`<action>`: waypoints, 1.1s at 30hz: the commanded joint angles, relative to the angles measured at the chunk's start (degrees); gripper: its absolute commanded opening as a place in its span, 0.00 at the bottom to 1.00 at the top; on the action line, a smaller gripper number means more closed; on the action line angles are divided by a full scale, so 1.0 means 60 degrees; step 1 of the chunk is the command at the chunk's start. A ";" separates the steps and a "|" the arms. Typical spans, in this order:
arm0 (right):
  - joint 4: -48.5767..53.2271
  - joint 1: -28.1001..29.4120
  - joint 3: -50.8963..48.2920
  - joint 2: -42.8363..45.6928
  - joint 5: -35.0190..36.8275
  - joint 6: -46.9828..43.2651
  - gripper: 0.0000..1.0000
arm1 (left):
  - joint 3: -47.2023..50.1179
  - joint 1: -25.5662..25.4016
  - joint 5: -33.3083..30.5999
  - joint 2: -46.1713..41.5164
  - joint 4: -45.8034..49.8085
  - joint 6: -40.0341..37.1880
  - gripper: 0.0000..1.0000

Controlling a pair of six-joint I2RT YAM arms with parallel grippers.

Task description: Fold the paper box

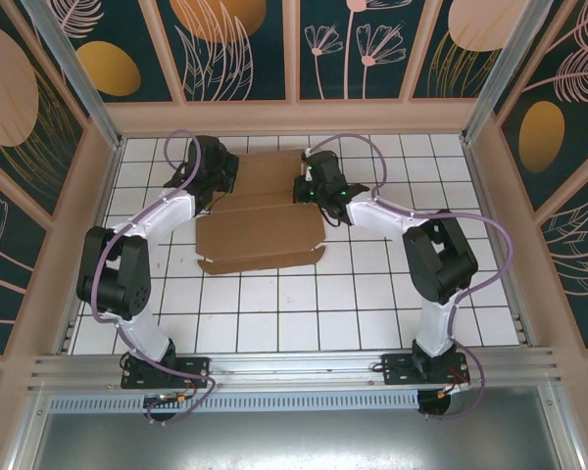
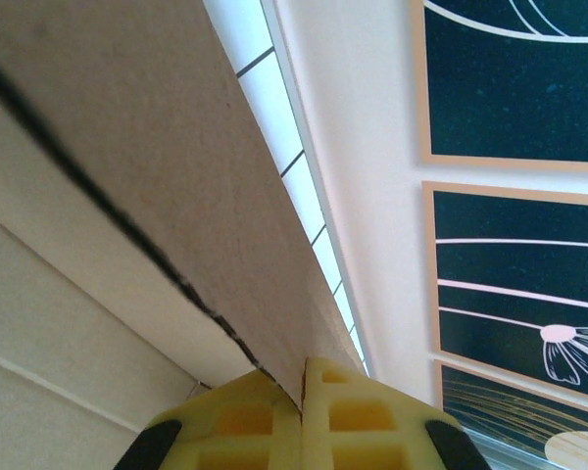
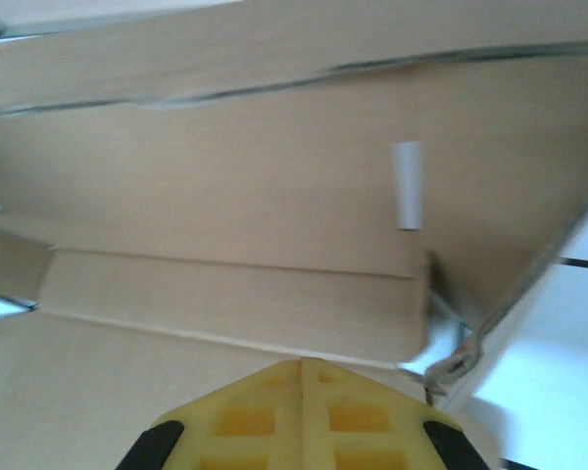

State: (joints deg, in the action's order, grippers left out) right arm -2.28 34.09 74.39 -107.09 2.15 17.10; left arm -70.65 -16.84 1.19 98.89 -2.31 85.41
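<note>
The plain brown corrugated cardboard paper box point(image 1: 262, 240) lies toward the far edge of the white tiled table point(image 1: 304, 304). Its near panel is flat and its far flaps are partly lifted. Both claws are clenched, the right one it seems on nothing. The left gripper point(image 2: 302, 380) pinches a raised flap and the right gripper point(image 3: 301, 367) pushes an inner panel, probably to set the creases.

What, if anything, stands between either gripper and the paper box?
Nothing visible does. The left gripper and the right gripper are both shut, their tips right at the cardboard of the paper box; no other object lies near it.
</note>
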 commanded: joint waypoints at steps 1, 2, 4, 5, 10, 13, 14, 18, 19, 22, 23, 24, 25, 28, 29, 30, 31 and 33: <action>-0.0615 -0.0400 -0.0654 0.0649 0.0711 0.0139 0.00 | 0.0239 0.0016 -0.0024 -0.0415 0.0238 -0.0080 0.00; -0.0605 -0.0407 -0.0736 0.0671 0.0671 0.0149 0.00 | 0.0261 0.0010 0.0022 -0.0414 0.0238 -0.0088 0.00; -0.0679 -0.0861 -0.0867 0.0669 0.0547 0.0166 0.00 | 0.0312 0.0023 0.0081 -0.0413 0.0198 -0.0099 0.00; -0.0710 -0.0963 -0.0889 0.0658 0.0473 0.0194 0.00 | 0.0335 0.0021 0.0112 -0.0417 0.0180 -0.0098 0.00; -0.1261 -0.1576 -0.1096 0.0659 -0.0838 0.0634 0.00 | 0.0523 0.0019 0.0135 -0.0540 0.0111 -0.0143 0.00; -0.1698 -0.1945 -0.1214 0.0627 -0.1862 0.1046 0.00 | 0.0734 0.0020 0.0212 -0.0616 -0.0094 -0.0170 0.00; -0.1899 -0.2054 -0.1296 0.0651 -0.2187 0.1188 0.00 | 0.0780 0.0014 0.0229 -0.0629 -0.0096 -0.0163 0.00; -0.2401 -0.2381 -0.1382 0.0613 -0.3332 0.1760 0.00 | 0.0989 0.0016 0.0336 -0.0636 -0.0213 -0.0179 0.00; -0.2550 -0.2460 -0.1394 0.0607 -0.3677 0.1993 0.00 | 0.1048 0.0017 0.0366 -0.0647 -0.0263 -0.0186 0.00; -0.3175 -0.2671 -0.1464 0.0579 -0.4723 0.2761 0.00 | 0.1098 0.0014 0.0399 -0.0632 -0.0361 -0.0200 0.00; -0.3422 -0.2733 -0.1505 0.0577 -0.5006 0.3066 0.00 | 0.1097 0.0014 0.0404 -0.0618 -0.0386 -0.0217 0.00; -0.3689 -0.2802 -0.1553 0.0559 -0.5296 0.3365 0.02 | 0.1083 0.0015 0.0441 -0.0618 -0.0417 -0.0219 0.00; -0.4020 -0.2897 -0.1629 0.0541 -0.5602 0.3732 0.06 | 0.1077 0.0020 0.0468 -0.0625 -0.0460 -0.0222 0.00; -0.4700 -0.3079 -0.1702 0.0450 -0.6259 0.4425 0.18 | 0.1038 0.0017 0.0461 -0.0623 -0.0429 -0.0229 0.00; -0.4572 -0.3073 -0.1589 0.0391 -0.6367 0.4358 0.22 | 0.1024 0.0018 0.0454 -0.0618 -0.0436 -0.0230 0.00; -0.4393 -0.3039 -0.1475 0.0348 -0.6412 0.4247 0.26 | 0.1010 0.0020 0.0448 -0.0618 -0.0422 -0.0231 0.00; -0.4251 -0.3003 -0.1382 0.0293 -0.6476 0.4100 0.28 | 0.0991 0.0015 0.0449 -0.0603 -0.0399 -0.0231 0.00; -0.3745 -0.2896 -0.1139 0.0217 -0.6416 0.3670 0.27 | 0.0994 0.0014 0.0460 -0.0587 -0.0393 -0.0253 0.00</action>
State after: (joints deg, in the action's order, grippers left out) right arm -24.93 15.92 65.19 -105.36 -32.99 39.70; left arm -65.23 -16.84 2.94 95.81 -5.78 85.34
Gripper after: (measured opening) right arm 0.273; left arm 0.050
